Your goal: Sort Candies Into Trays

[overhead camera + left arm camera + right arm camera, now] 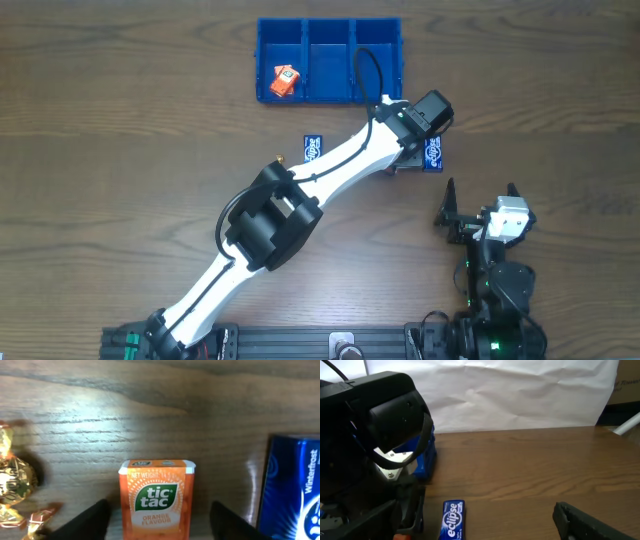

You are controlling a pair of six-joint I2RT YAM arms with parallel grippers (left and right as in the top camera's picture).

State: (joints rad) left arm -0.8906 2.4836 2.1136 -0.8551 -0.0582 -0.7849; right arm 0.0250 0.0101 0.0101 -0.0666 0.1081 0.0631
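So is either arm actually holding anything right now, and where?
Nothing is held. The left end effector is open, its fingers either side of the orange candy box but apart from it. The right end effector is open and empty.

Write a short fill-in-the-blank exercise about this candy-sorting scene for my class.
The blue tray has ___ compartments.
In the top view, the orange candy lies in the tray's ___ compartment.
The colour of the box between the left gripper's fingers is ___.
The wrapped candy beside it has a ___ wrapper.
Missing words: three; left; orange; gold.
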